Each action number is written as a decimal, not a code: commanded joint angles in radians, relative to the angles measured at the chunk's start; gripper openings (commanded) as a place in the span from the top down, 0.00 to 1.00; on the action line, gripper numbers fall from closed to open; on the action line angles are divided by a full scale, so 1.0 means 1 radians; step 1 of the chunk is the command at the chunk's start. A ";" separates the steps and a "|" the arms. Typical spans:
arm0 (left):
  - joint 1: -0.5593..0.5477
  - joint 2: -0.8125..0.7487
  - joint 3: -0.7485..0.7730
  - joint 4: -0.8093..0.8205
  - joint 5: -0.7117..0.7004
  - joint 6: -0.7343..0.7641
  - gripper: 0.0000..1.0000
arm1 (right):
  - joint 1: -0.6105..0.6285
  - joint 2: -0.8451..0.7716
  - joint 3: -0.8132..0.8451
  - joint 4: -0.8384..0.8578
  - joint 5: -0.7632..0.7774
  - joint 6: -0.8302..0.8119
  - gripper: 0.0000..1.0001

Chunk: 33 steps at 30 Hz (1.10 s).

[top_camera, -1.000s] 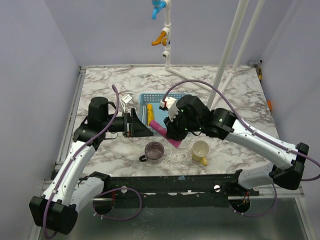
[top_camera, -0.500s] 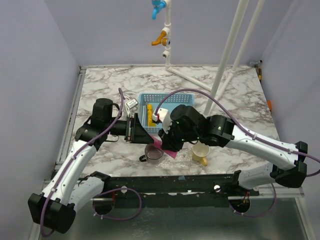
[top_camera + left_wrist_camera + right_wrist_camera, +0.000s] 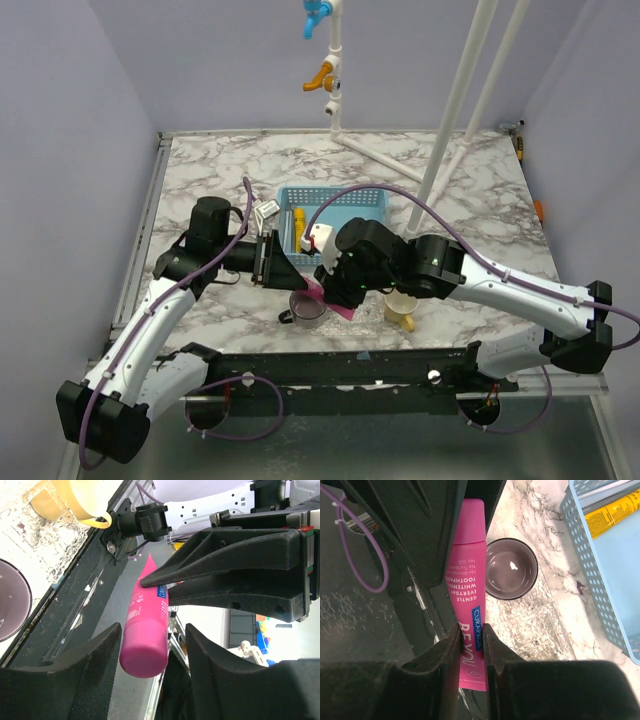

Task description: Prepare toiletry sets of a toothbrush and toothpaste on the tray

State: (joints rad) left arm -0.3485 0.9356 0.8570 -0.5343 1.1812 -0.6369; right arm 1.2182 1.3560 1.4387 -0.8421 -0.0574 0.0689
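R gripper (image 3: 470,630) is clenched on the pink tube (image 3: 469,570), pinching it near the flat crimped end. The cap end sticks out toward the L gripper (image 3: 152,630). L jaws are parted and straddle the cap end. L wrist view shows a clear gap betw. tube and one pad (image 3: 215,665). The other pad (image 3: 95,675) is v. close, and I can't tell if it touches.

Pink tube is off the table, held over the near edge, just beside the purple mug (image 3: 308,305) in top view. It is not on the tray.

Tray (image 3: 358,312) is hard to make out. It is prob. the faint glossy patch betw. the purple mug and the yellow mug (image 3: 402,308), w/ nothing visible on it.

The yellow tube (image 3: 300,228) lies in the blue basket (image 3: 345,198), at its left side. Basket sits behind both mugs, mid-table. Both arms meet in front of it, grippers facing each other across the pink tube.
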 commanded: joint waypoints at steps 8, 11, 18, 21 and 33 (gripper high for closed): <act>-0.027 0.011 0.028 -0.002 0.041 0.028 0.72 | 0.018 -0.002 0.026 0.003 0.049 0.003 0.74; -0.028 0.012 0.028 0.013 0.046 0.019 0.82 | 0.018 -0.011 0.010 0.013 0.053 0.006 0.73; -0.030 -0.005 0.005 0.065 0.012 -0.027 1.00 | 0.019 -0.052 -0.044 0.061 0.125 0.035 0.56; -0.030 -0.031 -0.007 0.096 -0.021 -0.053 1.00 | 0.018 -0.092 -0.099 0.111 0.211 0.060 0.51; -0.017 -0.122 -0.059 0.243 -0.190 -0.182 1.00 | -0.022 -0.192 -0.127 0.234 0.344 0.225 0.38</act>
State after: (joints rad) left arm -0.3733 0.8467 0.8352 -0.3973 1.0550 -0.7414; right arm 1.2221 1.2152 1.3270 -0.6899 0.2047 0.2131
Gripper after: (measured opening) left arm 0.338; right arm 0.609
